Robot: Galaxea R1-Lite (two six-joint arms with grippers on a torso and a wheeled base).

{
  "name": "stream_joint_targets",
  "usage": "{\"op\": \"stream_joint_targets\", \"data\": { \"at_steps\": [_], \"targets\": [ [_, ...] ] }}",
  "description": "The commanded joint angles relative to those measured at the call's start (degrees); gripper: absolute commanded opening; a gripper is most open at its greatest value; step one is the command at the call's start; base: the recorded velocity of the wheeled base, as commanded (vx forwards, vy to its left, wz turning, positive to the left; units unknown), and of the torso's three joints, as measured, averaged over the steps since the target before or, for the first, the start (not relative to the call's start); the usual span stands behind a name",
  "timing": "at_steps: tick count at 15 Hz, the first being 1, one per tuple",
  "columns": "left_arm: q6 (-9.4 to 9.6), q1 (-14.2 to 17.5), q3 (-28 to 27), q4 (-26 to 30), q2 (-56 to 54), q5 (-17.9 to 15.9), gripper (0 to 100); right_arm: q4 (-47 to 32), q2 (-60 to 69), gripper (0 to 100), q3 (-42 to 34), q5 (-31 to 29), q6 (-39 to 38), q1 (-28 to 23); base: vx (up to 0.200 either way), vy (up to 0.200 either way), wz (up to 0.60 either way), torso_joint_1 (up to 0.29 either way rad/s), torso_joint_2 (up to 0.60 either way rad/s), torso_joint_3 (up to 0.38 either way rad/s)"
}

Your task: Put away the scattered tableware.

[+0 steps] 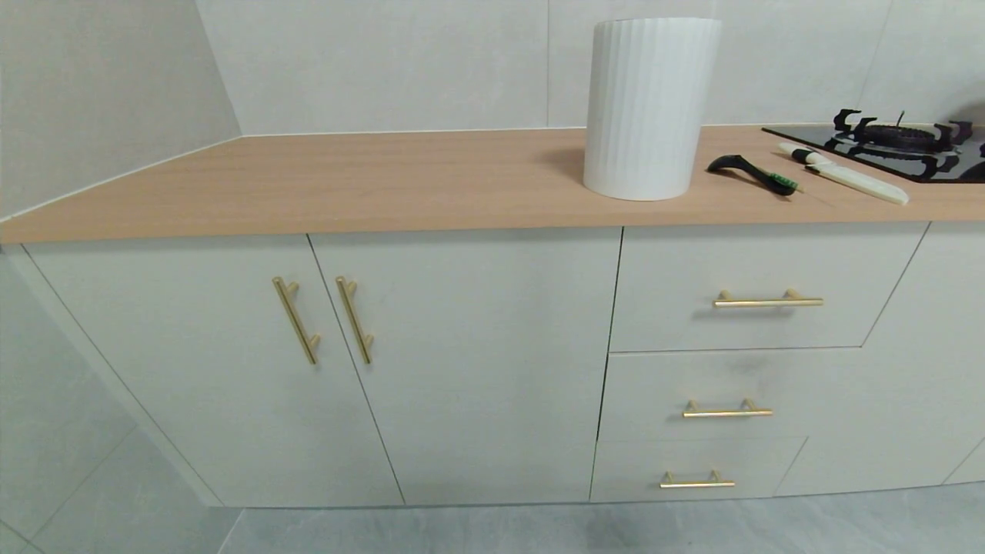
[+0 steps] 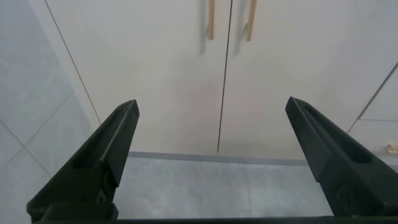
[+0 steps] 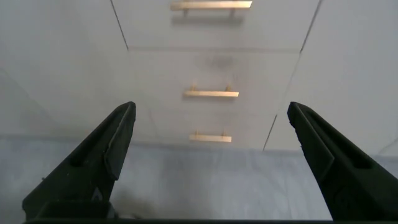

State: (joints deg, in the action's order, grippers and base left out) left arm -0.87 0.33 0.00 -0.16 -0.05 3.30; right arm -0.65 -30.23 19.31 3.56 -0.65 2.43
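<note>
1 black utensil point(image 1: 752, 173), 1 white knife point(image 1: 845, 174) (beside 1 canister point(image 1: 646, 108)).

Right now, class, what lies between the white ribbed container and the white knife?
In the head view, a black utensil lies on the countertop between the white ribbed container and the white knife.

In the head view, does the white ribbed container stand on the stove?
No, the white ribbed container stands upright on the wooden countertop, apart from the stove, which is farther to the right.
</note>
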Motion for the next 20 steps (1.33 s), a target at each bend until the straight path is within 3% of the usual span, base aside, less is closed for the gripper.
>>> {"op": "stream_joint_targets", "data": {
  "at_steps": [1,9,12,13,15,17,20],
  "targets": [
    [-0.01,0.0,0.0,0.0,0.0,0.0,100,0.3,-30.1,100,10.9,0.9,1.0,2.1,0.0,0.0,0.0,0.0,0.0,0.0],
    [-0.01,0.0,0.0,0.0,0.0,0.0,100,9.3,-64.8,100,14.0,-1.7,2.1,1.4,0.0,0.0,0.0,0.0,0.0,0.0],
    [-0.01,0.0,0.0,0.0,0.0,0.0,100,20.9,-73.8,100,12.3,-4.0,2.1,-0.2,0.0,0.0,0.0,0.0,0.0,0.0],
    [-0.01,0.0,0.0,0.0,0.0,0.0,100,31.1,-78.9,100,10.4,-4.2,2.1,-1.4,0.0,0.0,0.0,0.0,0.0,0.0],
    [-0.01,0.0,0.0,0.0,0.0,0.0,100,43.8,-83.1,100,8.4,-4.3,2.4,-1.9,0.0,0.0,0.0,0.0,0.0,0.0],
    [-0.01,0.0,0.0,0.0,0.0,0.0,100,48.5,-86.8,100,11.5,-4.4,3.7,-1.7,0.0,0.0,0.0,0.0,0.0,0.0],
    [-0.01,0.0,0.0,0.0,0.0,0.0,100,48.5,-90.1,100,15.4,-4.4,3.8,-1.0,0.0,0.0,0.0,0.0,0.0,0.0]
  ]
}}
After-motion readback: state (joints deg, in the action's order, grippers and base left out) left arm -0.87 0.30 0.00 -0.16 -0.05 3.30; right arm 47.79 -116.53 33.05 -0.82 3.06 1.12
